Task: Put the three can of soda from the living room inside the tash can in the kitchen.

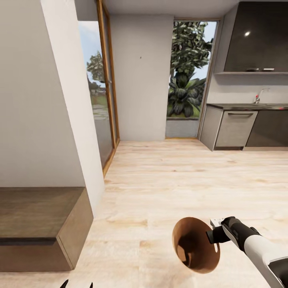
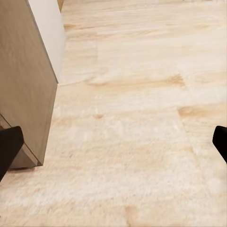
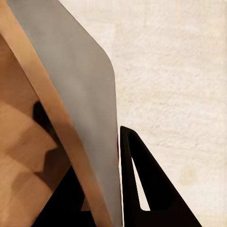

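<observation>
Right fingers (image 1: 212, 234) clamped on tash can (image 1: 192, 248) rim — left fingers (image 2: 10, 146) wide — open wood floor (image 1: 180, 180) ahead.

The right arm (image 1: 262, 250) has a glossy white forearm shell ending in a black wrist housing, with a small pale grey block beside it. The right pincer (image 3: 111, 179) has matte black triangular fingers with slotted cut-outs. The left pincer (image 2: 113, 149) shows blunt black fingertips (image 2: 8, 146).

trash can (image 1: 196, 245): 1 | gripper (image 1: 213, 234): 2 | low cabinet (image 1: 38, 228): 1 | faucet (image 1: 259, 96): 1
</observation>
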